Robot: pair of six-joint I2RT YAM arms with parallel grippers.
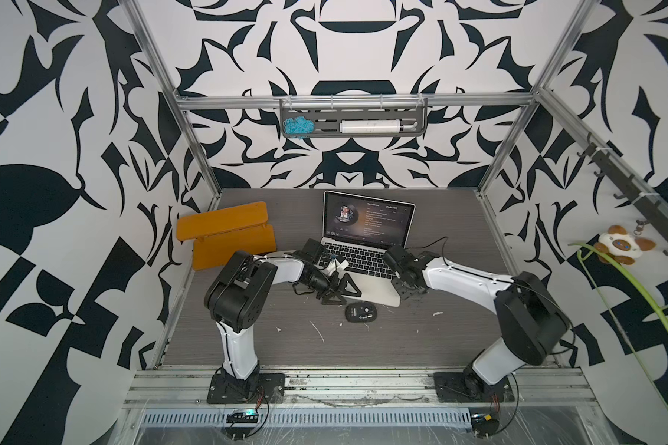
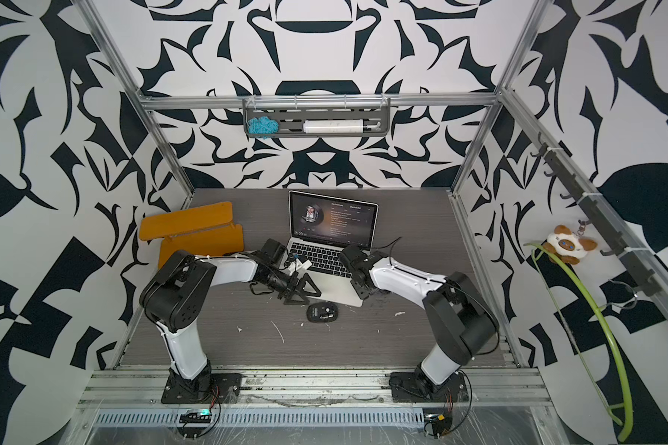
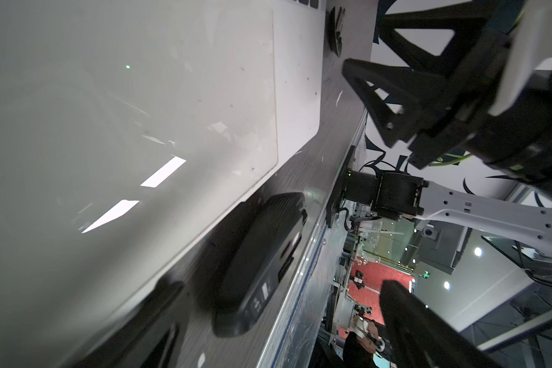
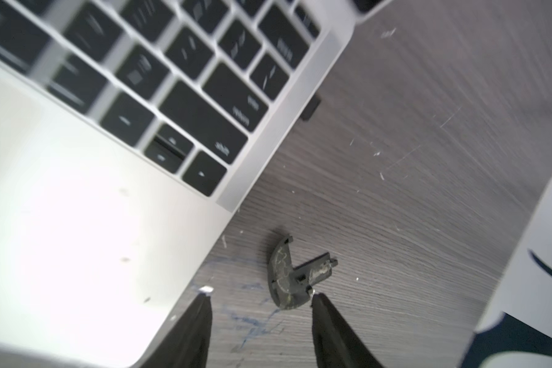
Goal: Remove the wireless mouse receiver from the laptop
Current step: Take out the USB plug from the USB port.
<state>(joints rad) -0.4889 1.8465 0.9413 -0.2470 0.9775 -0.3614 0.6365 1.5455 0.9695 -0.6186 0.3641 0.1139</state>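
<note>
Black wireless mouse receiver (image 4: 311, 108) sits plugged into the right side of the laptop (image 4: 77, 223), toward the bench's back edge. The right fingers (image 4: 330, 331) stand spread, empty, by its front corner; the left fingers (image 3: 427, 331) gape wide near the mouse (image 3: 258, 264).

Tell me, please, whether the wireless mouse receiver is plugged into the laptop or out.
Plugged in: the wireless mouse receiver juts from the side edge of the laptop.

Grey table (image 1: 402, 339), laptop (image 1: 378, 288), mouse (image 1: 360, 311), orange boards (image 1: 228, 235)

Laptop (image 4: 61, 223) keys blurred; receiver (image 4: 311, 109) seemingly half-hidden.
</note>
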